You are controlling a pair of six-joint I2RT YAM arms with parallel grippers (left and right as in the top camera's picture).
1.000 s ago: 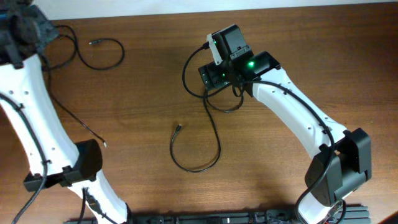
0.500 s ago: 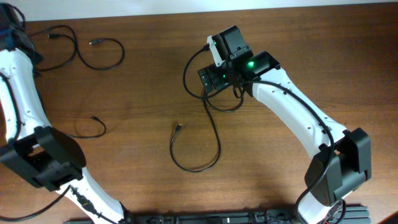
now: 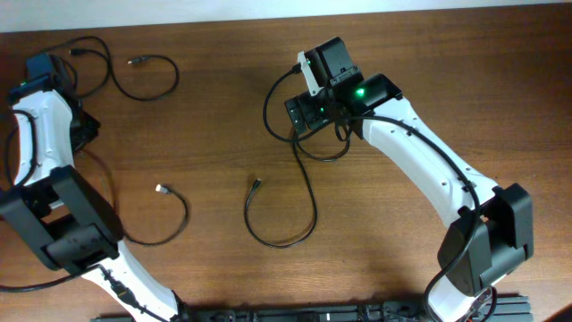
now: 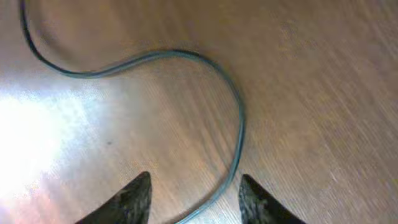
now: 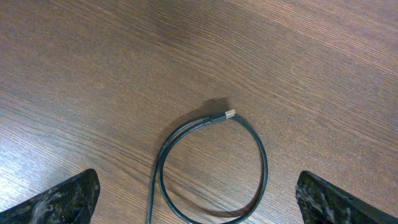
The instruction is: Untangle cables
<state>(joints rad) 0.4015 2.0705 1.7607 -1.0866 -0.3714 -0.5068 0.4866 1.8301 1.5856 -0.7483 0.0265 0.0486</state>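
Note:
Several thin black cables lie spread on the wooden table. One cable (image 3: 166, 79) with its plug curves at the top left. Another (image 3: 179, 219) with a light plug end loops at the lower left. A third (image 3: 308, 210) runs from a plug at the centre up under my right gripper (image 3: 326, 64). My right gripper (image 5: 205, 186) is wide open above a small cable loop (image 5: 264, 168) with a plug. My left gripper (image 3: 45, 70) is at the far left. In the left wrist view it (image 4: 194, 190) is open, and a strand (image 4: 239, 134) passes between its fingertips.
The table's far edge (image 3: 223, 18) runs along the top, behind both grippers. More strands (image 3: 98, 54) loop beside the left gripper. The left arm's white links (image 3: 54, 170) cover the table's left side. The right arm (image 3: 429, 170) crosses the right side.
My left arm has swung round at the far left, and its gripper now sits lower. The lower-left cable was dragged and now forms a wider loop. The right arm has not moved.

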